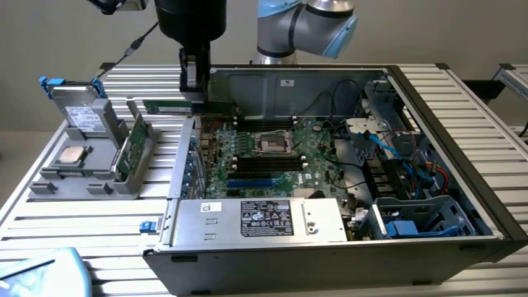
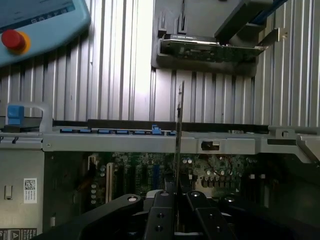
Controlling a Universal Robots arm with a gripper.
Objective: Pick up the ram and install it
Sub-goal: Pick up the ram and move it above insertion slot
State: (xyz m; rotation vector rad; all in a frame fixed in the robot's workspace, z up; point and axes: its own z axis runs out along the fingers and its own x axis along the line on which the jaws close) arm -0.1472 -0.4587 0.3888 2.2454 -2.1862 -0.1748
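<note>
- The black gripper [image 1: 195,93] hangs from the grey and pale-blue robot arm [image 1: 310,25] over the edge of the case on the exterior view's left, near its far corner.
- Its two black fingers [image 2: 160,217] are clamped on the ram [image 1: 169,106], a long, narrow green circuit-board stick.
- The stick is held in the air, long side level. In the exterior view most of its length juts from the fingers towards the exterior view's left.
- In the wrist view the gripper [image 2: 178,202] holds the ram [image 2: 180,115] edge-on, a thin line crossing the grey metal rim [image 2: 125,142] of the case.
- The open black and grey computer case [image 1: 247,86] lies on its side on the ribbed aluminium table [image 1: 83,223].
- Inside it lies the green motherboard [image 1: 305,154] with its long black slots [image 1: 264,164]. The ram is apart from them, above and to the exterior view's left.
- A silver power supply box with a dark label [image 1: 264,219] sits at the near end of the case.
- On the exterior view's left stands a grey plastic holder [image 1: 70,185], just beside the case.
- The holder carries a bigger green board [image 1: 132,151] standing on edge, a square silver processor chip [image 1: 70,156] and a grey drive with blue clips [image 1: 83,114].
- A pale-blue control pendant [image 2: 45,25] with a red round button [image 2: 14,40] rests on the table.
</note>
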